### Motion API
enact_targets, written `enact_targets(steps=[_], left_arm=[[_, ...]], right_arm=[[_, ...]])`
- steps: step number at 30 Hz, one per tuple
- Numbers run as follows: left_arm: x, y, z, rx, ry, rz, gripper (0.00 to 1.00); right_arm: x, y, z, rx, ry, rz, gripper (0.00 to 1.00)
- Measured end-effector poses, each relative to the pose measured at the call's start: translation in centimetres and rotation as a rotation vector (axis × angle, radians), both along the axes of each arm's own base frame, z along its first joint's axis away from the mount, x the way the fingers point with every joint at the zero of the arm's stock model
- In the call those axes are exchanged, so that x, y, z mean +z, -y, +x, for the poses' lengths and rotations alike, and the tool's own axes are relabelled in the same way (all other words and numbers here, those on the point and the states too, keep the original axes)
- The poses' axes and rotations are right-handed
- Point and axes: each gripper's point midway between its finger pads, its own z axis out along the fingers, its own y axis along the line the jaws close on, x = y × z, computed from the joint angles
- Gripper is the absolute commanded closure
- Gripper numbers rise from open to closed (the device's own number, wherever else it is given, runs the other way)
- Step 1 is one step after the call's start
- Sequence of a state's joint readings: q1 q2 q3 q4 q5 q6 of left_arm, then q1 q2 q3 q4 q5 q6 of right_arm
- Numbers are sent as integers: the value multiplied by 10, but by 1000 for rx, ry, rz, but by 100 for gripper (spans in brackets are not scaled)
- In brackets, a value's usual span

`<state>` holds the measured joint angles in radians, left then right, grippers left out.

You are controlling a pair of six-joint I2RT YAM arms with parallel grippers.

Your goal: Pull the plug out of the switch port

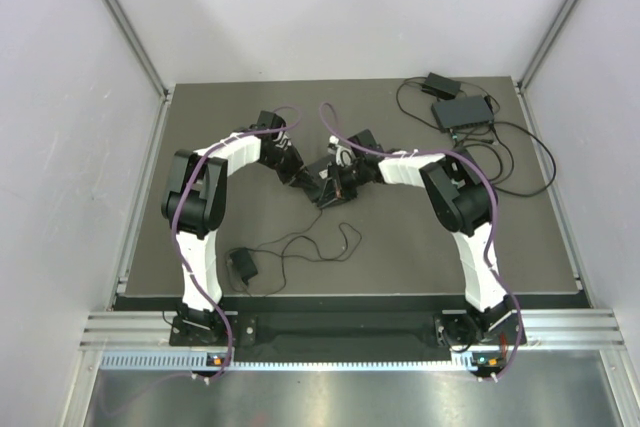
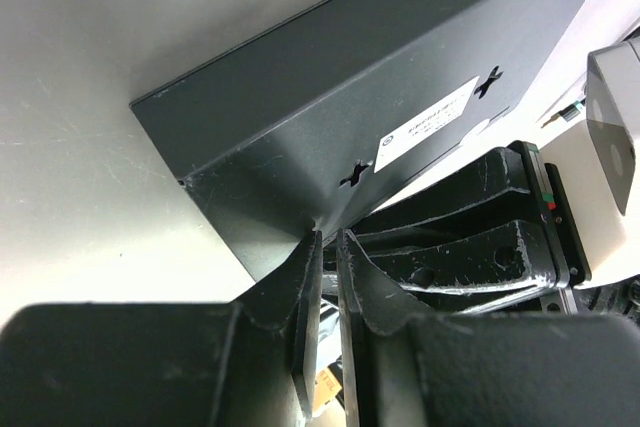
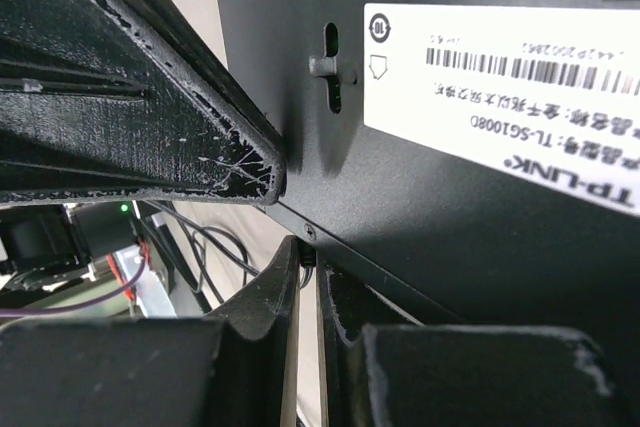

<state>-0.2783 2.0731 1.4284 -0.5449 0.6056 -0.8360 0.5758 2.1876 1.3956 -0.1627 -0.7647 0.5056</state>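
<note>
Past the right gripper (image 3: 308, 247) fingertips the flat black metal switch box (image 3: 480, 277) and its white printed label (image 3: 500, 87) run off the frame edge, while its port face and the plug lie out of sight.

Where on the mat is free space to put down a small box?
Bare mat lies back left, behind the left arm, and front centre, between the loose cable and the right arm. Back right is crowded with a switch and cables.
</note>
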Motion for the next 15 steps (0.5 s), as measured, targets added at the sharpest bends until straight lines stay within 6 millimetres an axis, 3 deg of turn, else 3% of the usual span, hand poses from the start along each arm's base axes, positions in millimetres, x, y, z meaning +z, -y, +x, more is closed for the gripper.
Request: enact_targets(steps=[15], left_arm=[[-3,0,-6,3,-53,-12,87]], right_arm=[[-2,7,-9,-84,-61,160,100]])
